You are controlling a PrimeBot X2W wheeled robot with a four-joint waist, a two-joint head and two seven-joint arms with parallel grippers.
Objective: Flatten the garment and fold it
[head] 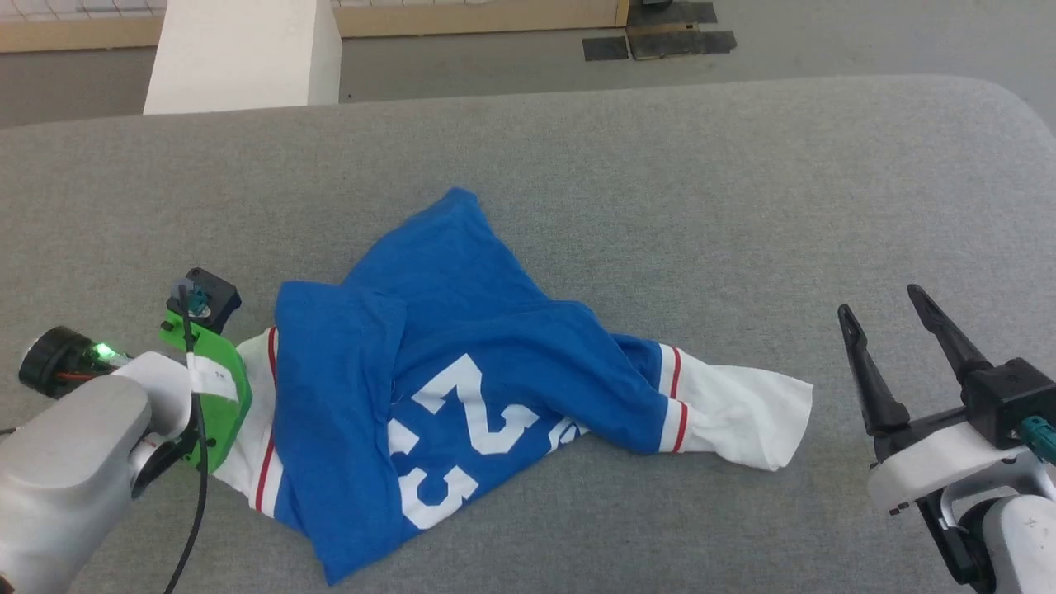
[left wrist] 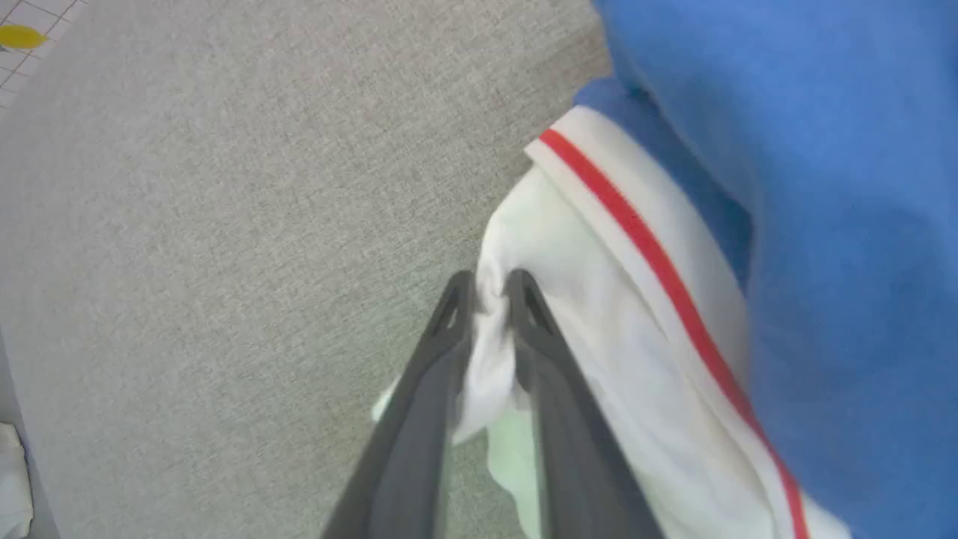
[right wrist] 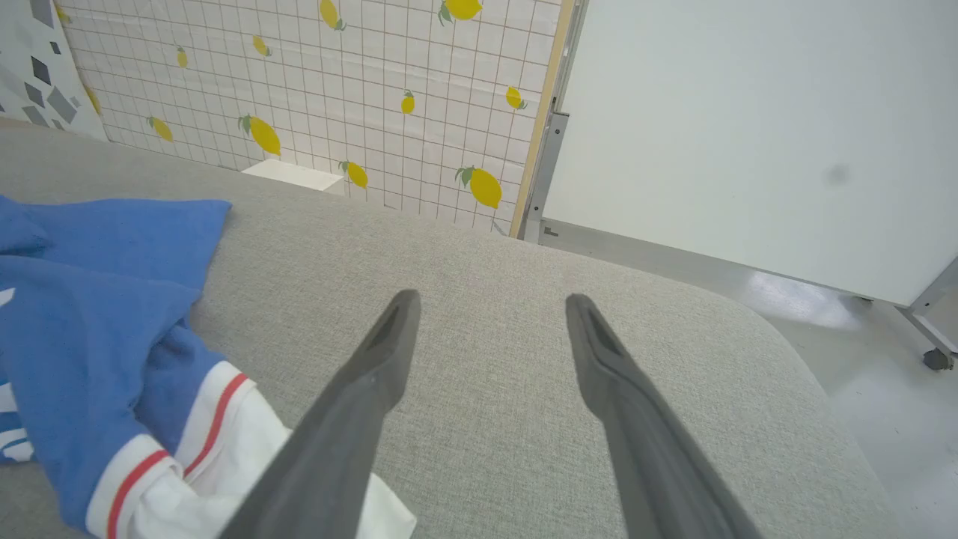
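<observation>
**Grey cloth surface, crumpled shirt, one sleeve between gripper fingers**

Grey woven cloth covers the wide surface, whose far right corner is rounded. Beyond its far edge a white block is seen on a grey floor, with dark mats further right. In the right wrist view a tiled wall printed with yellow lemons is seen past the far edge, with a plain white panel beside it.

The shirt is laid crumpled around the middle of the surface, nearer the near edge than the far one and a little toward the left side. Its blue body is bunched and partly folded over itself, so that the white number 23 is broken by a fold. One white sleeve, edged with red stripes, is spread toward the right edge and lies flat on the cloth.

The other sleeve is turned toward the left edge. Its white fabric is between the two dark fingers of the left gripper, which are opening around it close to the surface.

The right gripper is held near the right edge, apart from the shirt. Its fingers are spread wide, and nothing is held between them.
</observation>
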